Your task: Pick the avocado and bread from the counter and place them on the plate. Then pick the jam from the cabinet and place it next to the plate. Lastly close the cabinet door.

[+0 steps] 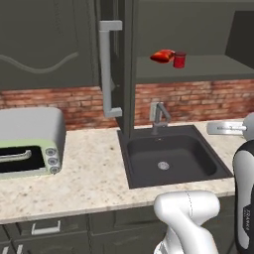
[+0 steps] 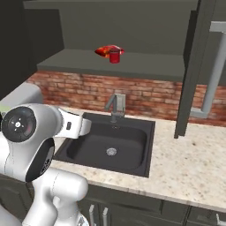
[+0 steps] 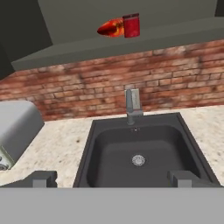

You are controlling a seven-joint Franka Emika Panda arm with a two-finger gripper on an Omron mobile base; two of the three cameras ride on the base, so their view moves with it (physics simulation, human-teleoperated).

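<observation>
The jam (image 1: 179, 59) (image 2: 114, 55) (image 3: 131, 25), a small red jar, stands on the inner shelf of the open cabinet (image 1: 208, 67) (image 2: 145, 62), above the sink. The cabinet door (image 1: 115, 64) (image 2: 194, 66) is swung out towards me, and its long grey bar handle (image 1: 105, 69) (image 2: 212, 73) faces outward. My gripper (image 3: 113, 179) is open with nothing between its fingertips (image 3: 43, 178). It hangs over the front of the counter (image 1: 89, 173) (image 2: 190, 163) and faces the sink, well below the jam. The avocado, the bread and the plate are out of view.
A red-orange packet (image 1: 161, 55) (image 3: 110, 28) lies touching the jam's left side. A dark sink (image 1: 168, 156) (image 2: 110, 145) (image 3: 140, 153) with a faucet (image 1: 158, 116) (image 3: 132, 105) is set in the counter. A toaster oven (image 1: 30, 144) stands at the left, before a brick wall.
</observation>
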